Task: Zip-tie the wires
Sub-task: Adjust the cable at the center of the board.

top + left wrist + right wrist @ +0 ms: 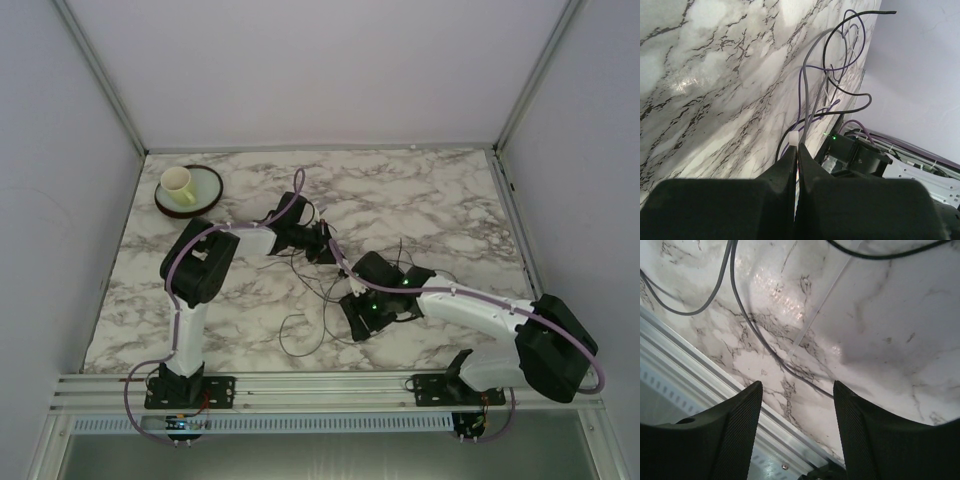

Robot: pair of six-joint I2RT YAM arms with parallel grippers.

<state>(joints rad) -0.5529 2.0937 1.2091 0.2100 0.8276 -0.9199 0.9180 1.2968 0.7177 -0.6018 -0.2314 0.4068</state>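
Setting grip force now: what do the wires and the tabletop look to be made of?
The wires: thin flexible strands, probably in smooth dark plastic insulation, judging by their loose curls and slight sheen. The tabletop: glossy marble-patterned surface with bright glare; stone or printed laminate, cannot tell.

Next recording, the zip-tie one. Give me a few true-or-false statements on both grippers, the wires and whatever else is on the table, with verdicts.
1. The left gripper is shut, with a small white piece pinched at its tips. True.
2. The right gripper is clamped on a wire. False: its jaws stand apart with nothing between them.
3. A cup stands on a plate at the table's far left corner. True.
4. The wires are coiled on the plate. False: they lie in loose loops on the marble table, between the two arms.
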